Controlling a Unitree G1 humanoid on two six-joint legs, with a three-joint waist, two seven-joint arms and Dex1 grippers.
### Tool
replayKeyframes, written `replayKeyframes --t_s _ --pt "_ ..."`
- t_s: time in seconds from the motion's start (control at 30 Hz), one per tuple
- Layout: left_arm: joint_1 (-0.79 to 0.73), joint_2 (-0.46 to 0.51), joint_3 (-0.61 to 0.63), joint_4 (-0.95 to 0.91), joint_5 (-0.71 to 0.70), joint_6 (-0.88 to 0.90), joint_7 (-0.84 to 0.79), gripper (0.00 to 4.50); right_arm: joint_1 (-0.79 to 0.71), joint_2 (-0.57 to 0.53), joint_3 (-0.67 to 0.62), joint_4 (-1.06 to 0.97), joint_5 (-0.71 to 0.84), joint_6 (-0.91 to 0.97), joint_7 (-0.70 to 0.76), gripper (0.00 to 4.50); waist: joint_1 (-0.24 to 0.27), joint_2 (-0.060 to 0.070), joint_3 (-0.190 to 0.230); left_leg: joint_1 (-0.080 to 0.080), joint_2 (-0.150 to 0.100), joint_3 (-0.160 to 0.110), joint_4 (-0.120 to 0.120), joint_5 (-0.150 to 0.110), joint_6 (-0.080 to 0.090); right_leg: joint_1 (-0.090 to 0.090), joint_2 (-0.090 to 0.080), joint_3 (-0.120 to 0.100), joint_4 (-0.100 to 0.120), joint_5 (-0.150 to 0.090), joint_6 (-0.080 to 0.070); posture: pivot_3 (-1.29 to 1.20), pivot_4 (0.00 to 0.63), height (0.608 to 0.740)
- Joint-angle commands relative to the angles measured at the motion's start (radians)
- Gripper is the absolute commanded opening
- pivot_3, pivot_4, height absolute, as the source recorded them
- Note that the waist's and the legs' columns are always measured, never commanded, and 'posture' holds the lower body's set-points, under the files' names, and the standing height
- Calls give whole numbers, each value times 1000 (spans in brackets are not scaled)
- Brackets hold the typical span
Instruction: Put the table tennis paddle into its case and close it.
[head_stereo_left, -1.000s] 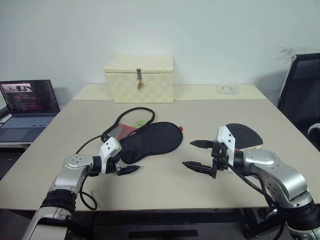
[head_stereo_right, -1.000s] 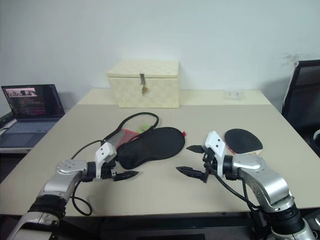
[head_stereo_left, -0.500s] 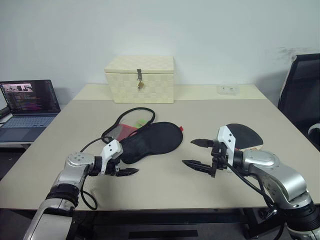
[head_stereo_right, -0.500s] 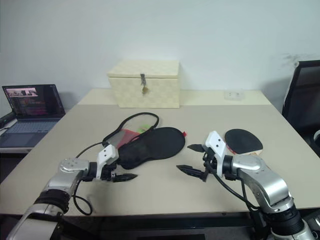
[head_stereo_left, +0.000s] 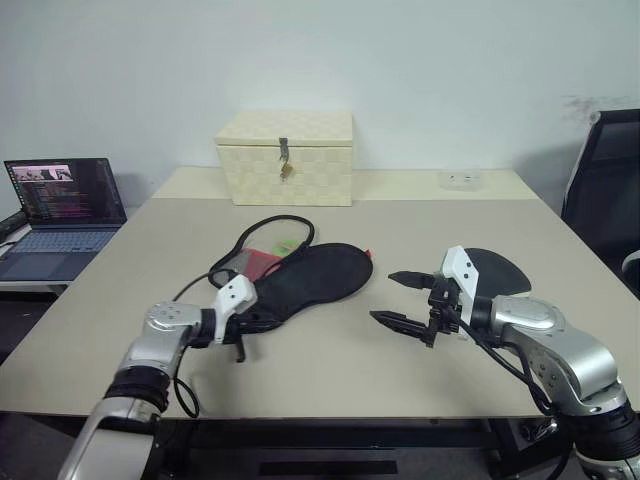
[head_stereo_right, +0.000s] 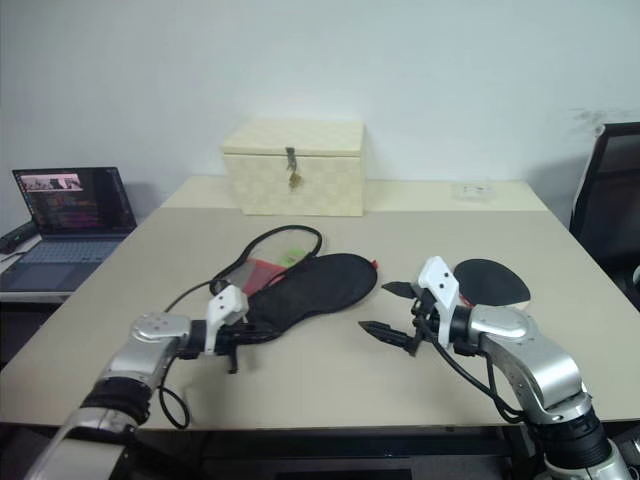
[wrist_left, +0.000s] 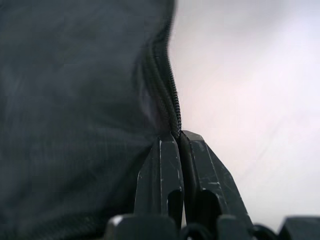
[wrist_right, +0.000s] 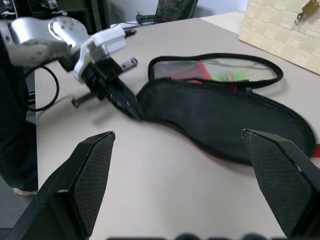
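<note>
The left hand's fingers (wrist_left: 170, 165) have just pinched shut on the zipper edge of the case (head_stereo_left: 310, 280), mid-tabletop. The right hand's fingers (head_stereo_left: 395, 318) stay wide open, holding nothing. The paddle (head_stereo_left: 495, 270) waits by the tabletop's right edge, so putting it into the open case likely comes next.

Even, soft indoor light, with faint shadows on the beige table (head_stereo_left: 330, 380). Left wrist view is blurred close-up. The right wrist view softens toward its edges.
</note>
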Motion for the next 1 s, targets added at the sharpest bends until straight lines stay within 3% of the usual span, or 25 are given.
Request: replayKeyframes --t_s 0.03,0.17,0.3,0.5,0.67,0.83,1.0 --pt "41 -47 -29 -203 -32 112 45 24 12 -33 -50 -31 22 -5 16 4500 0 0 0 0 0 0 0 0 0 0 0 0 0 0 0 0 150 740" --pt "52 -130 -66 -290 -14 208 134 24 38 -65 -65 -42 29 -1 35 4500 -1 0 0 0 0 -1 0 0 0 0 1 0 1 0 1 0 150 740" --pt "8 -223 -79 -256 17 240 255 24 53 -87 -68 -53 30 -1 51 4500 -1 0 0 1 -1 0 1 0 0 0 1 1 2 -1 3 0 150 740" --pt "22 -228 -65 -282 -3 264 272 1785 63 -90 -64 -58 23 -7 48 4500 -5 0 0 3 -1 2 0 0 0 0 1 1 3 -1 3 0 150 740" --pt "105 -131 -23 -450 -140 331 117 3628 66 -58 -82 -58 50 139 -69 4500 -7 0 0 3 1 2 0 0 0 0 1 2 4 -1 2 0 150 740" --pt "160 22 92 -474 -199 325 82 3628 21 39 -98 -37 70 281 -224 4500 -8 0 0 5 1 2 0 0 0 0 1 2 6 -3 3 0 150 740" --pt "195 120 178 -457 -215 293 75 3628 -17 208 -95 23 50 399 -396 4500 -6 0 0 5 2 2 0 0 0 0 1 2 6 -3 2 0 150 740"
